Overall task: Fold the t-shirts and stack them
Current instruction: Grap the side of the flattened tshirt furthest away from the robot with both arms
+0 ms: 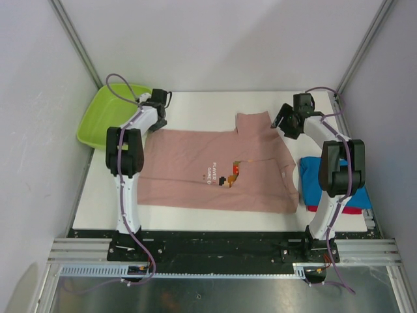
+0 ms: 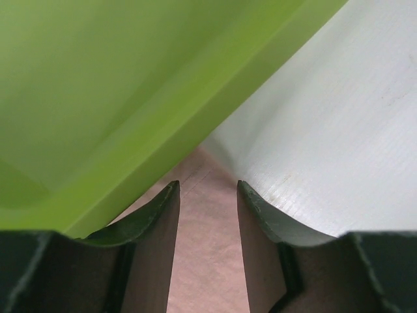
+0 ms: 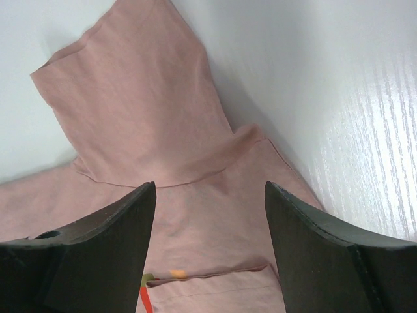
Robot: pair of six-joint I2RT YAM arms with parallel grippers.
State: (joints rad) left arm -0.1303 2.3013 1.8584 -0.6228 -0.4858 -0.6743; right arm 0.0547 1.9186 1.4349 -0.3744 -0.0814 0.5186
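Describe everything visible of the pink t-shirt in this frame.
The pink t-shirt is soft dusty-pink cloth with a small orange-brown pixel print and white text on the chest. It lies spread flat on the white table, one sleeve pointing toward the far edge. Its right side lies beside the folded blue shirt.

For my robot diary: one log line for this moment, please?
pink t-shirt: spread out | left hand: open, over corner by green tub | right hand: open, over sleeve | blue t-shirt: folded
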